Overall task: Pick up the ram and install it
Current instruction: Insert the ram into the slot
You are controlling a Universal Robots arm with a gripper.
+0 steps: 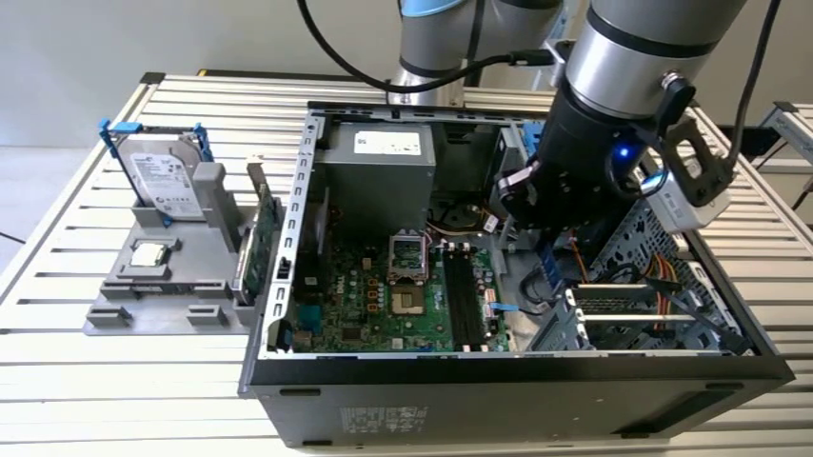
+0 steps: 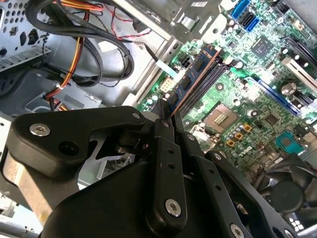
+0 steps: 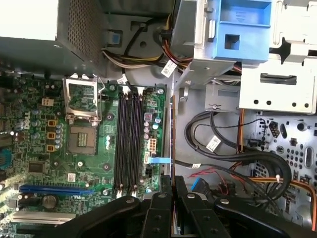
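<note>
Claw (image 2: 167,119) clamped on the ram (image 2: 194,79), held edge-on inside the PC case (image 1: 508,367), just right of the motherboard's DIMM slots (image 3: 130,141); align stick parallel over one slot, notch matched, before pressing straight down.

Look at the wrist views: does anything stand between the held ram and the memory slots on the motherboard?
Nothing visible does. The gripper is shut on the ram, held edge-on just beside the dark memory slots, which look vacant. A light-blue flat cable lies near the slots, not across them.
</note>
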